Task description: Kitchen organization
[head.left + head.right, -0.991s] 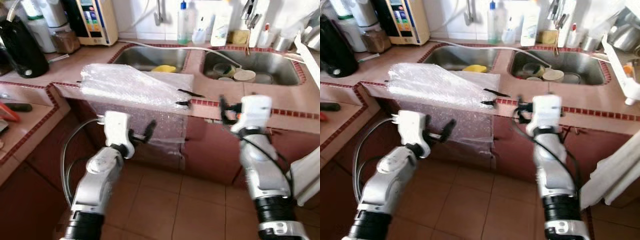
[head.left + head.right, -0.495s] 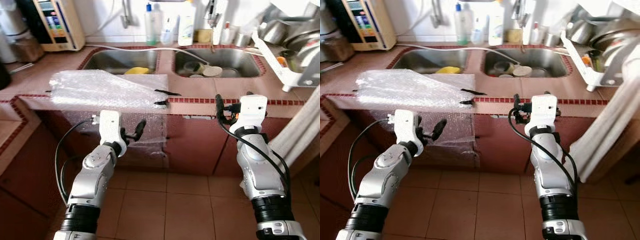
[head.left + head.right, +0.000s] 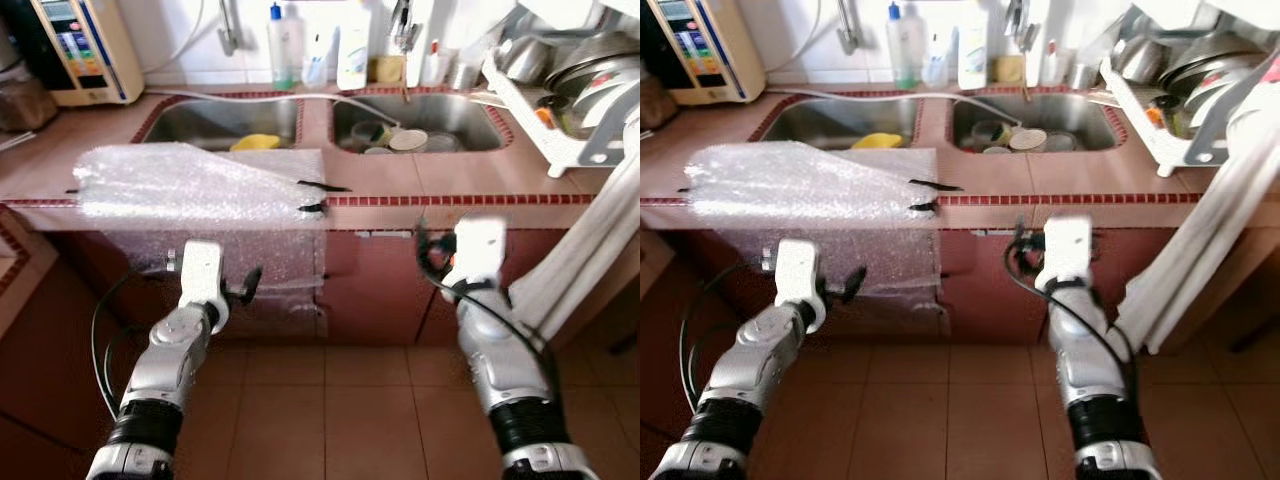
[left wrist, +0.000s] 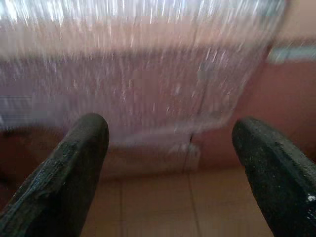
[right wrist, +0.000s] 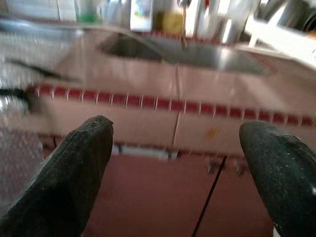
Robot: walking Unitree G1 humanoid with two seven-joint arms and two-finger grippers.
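A sheet of bubble wrap lies on the tiled counter in front of the left sink and hangs down over the cabinet front. Two black strips lie at its right end. My left gripper is open, held below the counter edge and facing the hanging wrap without touching it. My right gripper is also open and empty, facing the cabinet front below the right sink. That sink holds bowls and plates. A yellow item lies in the left sink.
Bottles stand behind the sinks, and a hose runs across them. A dish rack with metal pots sits at the far right, with a white cloth hanging below it. A water purifier stands at the back left. The floor is tiled.
The view has swung to the right along the counter. Both grippers now sit a little lower against the cabinet front, still open.
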